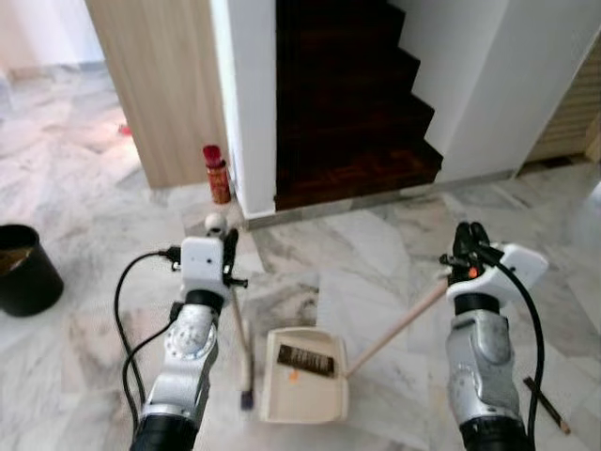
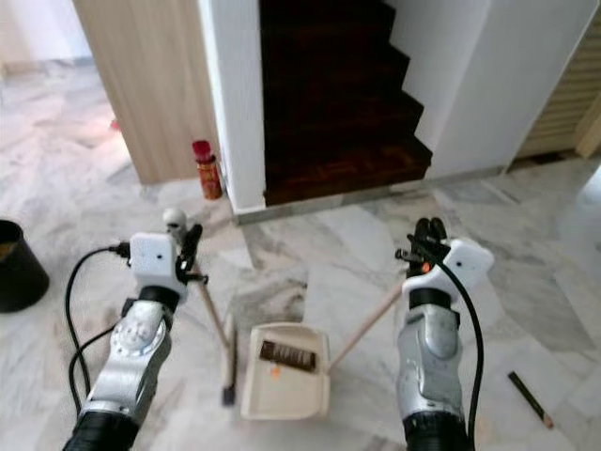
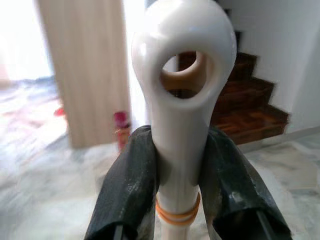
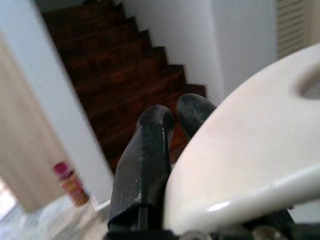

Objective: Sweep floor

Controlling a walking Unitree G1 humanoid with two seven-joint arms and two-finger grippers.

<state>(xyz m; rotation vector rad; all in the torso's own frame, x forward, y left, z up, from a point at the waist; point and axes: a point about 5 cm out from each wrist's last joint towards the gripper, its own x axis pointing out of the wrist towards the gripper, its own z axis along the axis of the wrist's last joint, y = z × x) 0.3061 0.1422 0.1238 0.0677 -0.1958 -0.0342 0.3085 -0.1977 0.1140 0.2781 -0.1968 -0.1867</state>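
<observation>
My left gripper point(image 1: 228, 246) is shut on the white top of a broom handle point(image 3: 181, 100), just below its hanging hole. The broom slants down to a dark brush head point(image 1: 247, 398) on the marble floor, beside a cream dustpan point(image 1: 310, 395). A dark printed label point(image 1: 305, 360) lies inside the pan. My right gripper point(image 1: 468, 241) is shut on the upper end of the dustpan's tan handle point(image 1: 399, 326), whose white end cap point(image 4: 250, 150) sits against the black fingers point(image 4: 150, 150).
A black bin point(image 1: 23, 271) stands at the left. A red can point(image 1: 217, 175) sits by a white pillar point(image 1: 249, 103) and wooden panel point(image 1: 169, 85). Dark stairs point(image 1: 347, 113) rise straight ahead. A thin stick point(image 1: 547, 406) lies on the floor at the right.
</observation>
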